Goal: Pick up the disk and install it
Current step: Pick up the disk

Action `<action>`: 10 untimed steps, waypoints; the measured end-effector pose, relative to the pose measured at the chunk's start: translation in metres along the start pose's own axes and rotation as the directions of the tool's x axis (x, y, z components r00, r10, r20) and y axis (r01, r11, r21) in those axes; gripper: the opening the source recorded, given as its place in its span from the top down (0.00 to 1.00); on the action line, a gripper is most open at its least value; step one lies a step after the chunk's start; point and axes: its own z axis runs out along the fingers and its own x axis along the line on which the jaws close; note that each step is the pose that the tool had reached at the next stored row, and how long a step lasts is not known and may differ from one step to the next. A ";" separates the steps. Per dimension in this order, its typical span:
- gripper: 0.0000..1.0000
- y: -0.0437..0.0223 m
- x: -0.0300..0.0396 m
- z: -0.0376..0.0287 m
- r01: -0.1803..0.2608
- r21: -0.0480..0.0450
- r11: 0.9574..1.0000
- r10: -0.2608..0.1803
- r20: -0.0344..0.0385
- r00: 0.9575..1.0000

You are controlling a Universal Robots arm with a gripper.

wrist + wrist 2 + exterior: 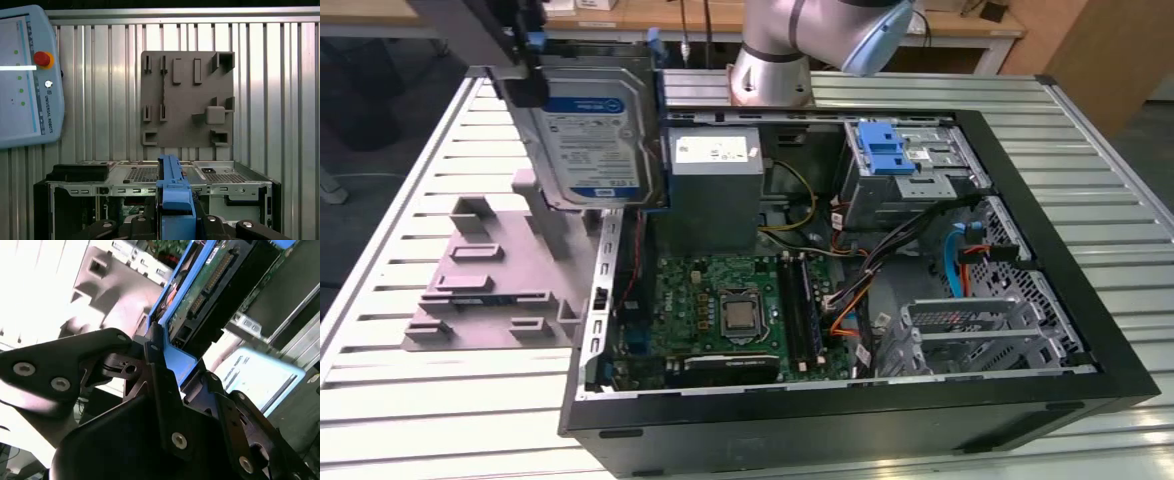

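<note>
While end effector grips it, disk hangs upright near case.

Robotics lab or test cell. Slatted metal table with a robot arm base standing on it, an opened PC tower, a grey jig plate beside it. A teach pendant lies on the slats in the first wrist view. Wooden workbenches behind.
</note>
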 end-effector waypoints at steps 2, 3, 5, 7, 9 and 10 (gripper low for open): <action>0.64 -0.0089 -0.0002 0.0001 0.000 0.000 1.000 0.000 0.000 1.000; 0.64 -0.0138 -0.0003 0.0002 0.000 0.000 1.000 0.000 0.000 1.000; 0.64 -0.0204 -0.0004 0.0004 0.000 0.000 1.000 0.000 0.000 1.000; 0.64 -0.0179 -0.0004 0.0002 0.000 0.000 1.000 0.000 0.000 1.000; 0.64 -0.0173 -0.0004 0.0002 0.000 0.000 1.000 0.000 0.000 1.000; 0.64 -0.0173 -0.0004 0.0002 0.000 0.000 1.000 0.000 0.000 1.000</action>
